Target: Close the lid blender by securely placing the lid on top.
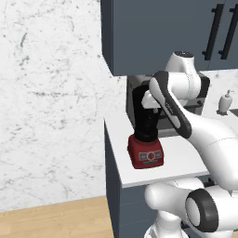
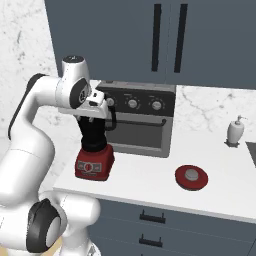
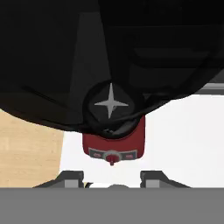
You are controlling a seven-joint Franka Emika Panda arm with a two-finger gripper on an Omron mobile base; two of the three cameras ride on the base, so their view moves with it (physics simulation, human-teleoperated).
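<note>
Lid (image 2: 191,177) round red on white counter (image 2: 150,185), gripper (image 3: 112,183) open, empty, over tapered blender (image 2: 93,150).

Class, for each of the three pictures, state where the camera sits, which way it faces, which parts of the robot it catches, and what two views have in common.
Left base view: behind the arm to its left, facing forward and down at the counter corner and blender; the arm rises lower right.
Right base view: behind to the right, facing the toaster oven, the lid and soap bottle; the arm rises lower left.
Hand view: on the hand, looking straight down into the open jar; fingertips at the bottom.
All three share the blender.
</note>
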